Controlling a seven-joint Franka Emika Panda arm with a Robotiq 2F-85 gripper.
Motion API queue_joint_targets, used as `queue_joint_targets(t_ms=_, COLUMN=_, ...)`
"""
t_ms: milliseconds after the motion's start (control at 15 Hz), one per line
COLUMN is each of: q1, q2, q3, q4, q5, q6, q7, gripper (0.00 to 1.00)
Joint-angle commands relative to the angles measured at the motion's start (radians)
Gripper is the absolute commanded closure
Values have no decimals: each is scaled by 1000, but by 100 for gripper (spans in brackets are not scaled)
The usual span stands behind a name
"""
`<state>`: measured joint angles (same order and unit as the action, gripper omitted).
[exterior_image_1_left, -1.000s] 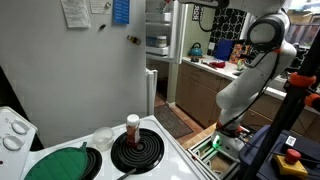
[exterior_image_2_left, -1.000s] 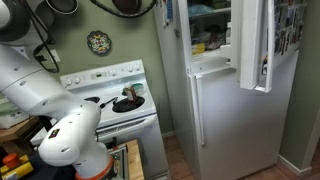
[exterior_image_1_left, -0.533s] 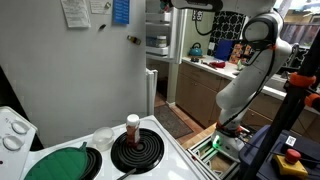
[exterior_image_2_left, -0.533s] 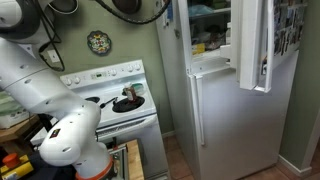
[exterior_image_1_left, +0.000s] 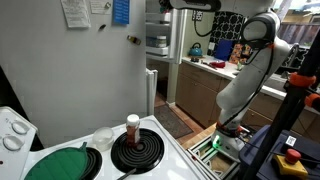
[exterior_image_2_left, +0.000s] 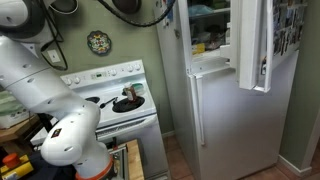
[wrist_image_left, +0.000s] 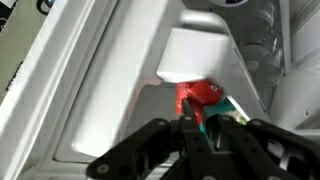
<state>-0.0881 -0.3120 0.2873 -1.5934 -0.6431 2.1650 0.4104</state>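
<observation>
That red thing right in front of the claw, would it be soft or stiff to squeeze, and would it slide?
The red thing looks rounded and lumpy, so probably soft rather than rigid. It sits against a smooth white surface, so a nudge from the claw may well slide it. It looks small beside the claw, so likely light.

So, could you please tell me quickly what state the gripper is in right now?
Gripper: slightly open and still opening, with a small red-and-green item just in front of its fingertips.
</observation>
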Motion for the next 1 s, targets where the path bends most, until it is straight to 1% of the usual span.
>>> queue_joint_targets(t_ms=0, q1=30, q2=-9, q3=-29, q4=44, q5=34, q6=-84, q7=-12, gripper=53)
queue_joint_targets(t_ms=67, q1=34, q2=-15, q3=-35, q4=57, q5=41, q6=-93, q7=-18, gripper=44)
queue_joint_targets(t_ms=200, q1=38, q2=-25, q3=-48, q4=74, q5=47, q6=-104, q7=-27, gripper=31)
queue_joint_targets(t_ms=267, q1=37, q2=-31, q3=-51, q4=81, q5=49, q6=-114, q7=-26, gripper=22)
queue_joint_targets(t_ms=467, q1=42, q2=-56, q3=-58, q4=94, q5=71, q6=-134, q7=-35, gripper=1)
queue_joint_targets(t_ms=600, q1=41, q2=-77, q3=-57, q4=92, q5=64, q6=-131, q7=-59, gripper=0)
queue_joint_targets(t_ms=667, q1=26, q2=-46, q3=-44, q4=102, q5=39, q6=-104, q7=-23, gripper=3)
queue_joint_targets(t_ms=733, q1=25, q2=-54, q3=-43, q4=103, q5=40, q6=-105, q7=-30, gripper=0)
queue_joint_targets(t_ms=933, q1=25, q2=-65, q3=-43, q4=103, q5=42, q6=-111, q7=-38, gripper=0)
